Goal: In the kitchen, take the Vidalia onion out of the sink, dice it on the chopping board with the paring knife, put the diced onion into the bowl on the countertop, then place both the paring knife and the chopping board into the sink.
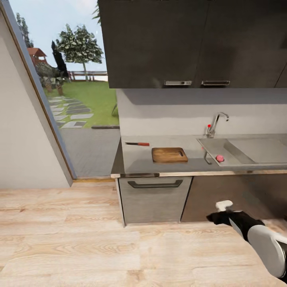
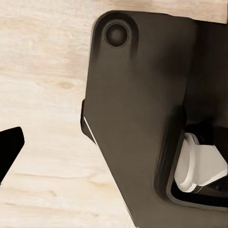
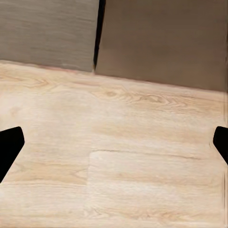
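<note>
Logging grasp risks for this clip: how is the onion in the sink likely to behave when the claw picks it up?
The Vidalia onion looks small and round, so it would probably roll if nudged. It lies in the sink near the front wall, which may stop it. Its smooth curve could slip from a loose pinch.

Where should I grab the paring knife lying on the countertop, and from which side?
Take the paring knife by its red handle, the end nearer the chopping board. It lies flat, roughly parallel to the countertop front edge, so coming straight down with the jaws across the handle looks best.
</note>
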### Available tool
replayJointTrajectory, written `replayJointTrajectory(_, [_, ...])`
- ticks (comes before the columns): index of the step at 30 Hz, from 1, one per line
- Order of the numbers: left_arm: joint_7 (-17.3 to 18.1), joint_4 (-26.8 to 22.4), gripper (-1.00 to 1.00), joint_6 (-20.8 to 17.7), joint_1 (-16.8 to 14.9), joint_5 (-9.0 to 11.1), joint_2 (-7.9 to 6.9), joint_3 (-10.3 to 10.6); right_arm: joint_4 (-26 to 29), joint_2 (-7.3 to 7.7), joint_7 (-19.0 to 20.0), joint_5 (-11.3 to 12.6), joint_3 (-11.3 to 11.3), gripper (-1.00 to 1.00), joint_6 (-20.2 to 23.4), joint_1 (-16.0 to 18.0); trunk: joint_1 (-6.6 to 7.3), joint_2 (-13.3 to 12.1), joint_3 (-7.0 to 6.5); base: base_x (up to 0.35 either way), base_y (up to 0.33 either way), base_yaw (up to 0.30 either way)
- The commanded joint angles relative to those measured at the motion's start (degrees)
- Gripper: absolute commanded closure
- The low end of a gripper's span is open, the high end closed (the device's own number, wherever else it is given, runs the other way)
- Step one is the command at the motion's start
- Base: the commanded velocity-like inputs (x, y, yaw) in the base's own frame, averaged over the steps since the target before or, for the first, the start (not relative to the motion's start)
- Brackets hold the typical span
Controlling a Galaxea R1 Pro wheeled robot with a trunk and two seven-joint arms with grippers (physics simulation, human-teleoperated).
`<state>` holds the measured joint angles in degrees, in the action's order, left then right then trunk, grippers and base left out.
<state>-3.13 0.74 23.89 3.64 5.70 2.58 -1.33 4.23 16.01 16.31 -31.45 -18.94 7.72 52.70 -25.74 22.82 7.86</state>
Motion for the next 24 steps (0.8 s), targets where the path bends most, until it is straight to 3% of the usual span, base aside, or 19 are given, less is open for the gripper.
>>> replayJointTrajectory(1, [0.1, -0.1, -1.0, 0.3, 0.0, 0.4, 0.01, -0.1, -0.6, -0.06, -0.8, -0.4, -0.5, -1.0, -2.3, -1.5, -0.04, 0.1, 0.09, -0.002, -0.001, 0.0])
replayJointTrajectory(6, [-0.1, -2.4, -1.0, 0.2, 0.0, 0.3, -0.17, -0.1, -2.9, -2.05, -5.7, -0.2, -0.5, -1.0, -18.1, -13.8, -0.04, 0.1, 0.09, 0.0, 0.0, 0.0])
replayJointTrajectory(8, [-0.3, -4.7, -1.0, 0.1, 0.0, 0.3, -0.2, -0.2, -3.1, -4.43, -8.0, -0.2, -0.5, -1.0, -24.7, -19.5, -0.04, 0.1, 0.09, 0.0, 0.0, 0.0])
replayJointTrajectory(11, [-0.4, -7.3, -1.0, 0.0, -0.1, 0.3, -0.3, -0.2, -3.2, -7.0, -12.1, -0.1, -0.5, -1.0, -29.2, -24.3, -0.04, 0.1, 0.09, 0.0, 0.0, 0.0])
replayJointTrajectory(14, [-0.6, -13.7, -1.0, -0.2, -0.1, 0.3, -0.87, -0.2, -3.3, -10.78, -16.7, -0.1, -0.6, -1.0, -34.4, -29.8, -0.04, 0.1, 0.09, 0.0, 0.0, 0.0])
replayJointTrajectory(17, [-2.2, -21.5, -1.0, -0.2, -0.1, 0.3, -0.97, -0.2, -3.2, -14.28, -24.4, -0.1, -0.6, -1.0, -39.8, -32.9, -0.04, 0.1, 0.09, 0.0, 0.0, 0.0])
replayJointTrajectory(21, [-6.3, -26.5, -1.0, -0.2, -0.1, 0.3, -0.93, -0.2, -3.0, -15.56, -32.0, 0.1, -0.8, -1.0, -41.8, -33.6, -0.04, 0.1, 0.09, 0.0, 0.0, 0.0])
replayJointTrajectory(24, [-8.3, -28.0, -1.0, -0.2, -0.1, 0.3, -0.95, -0.2, -3.0, -16.24, -34.2, 0.1, -0.8, -1.0, -42.2, -33.8, -0.04, 0.1, 0.09, 0.0, 0.0, 0.0])
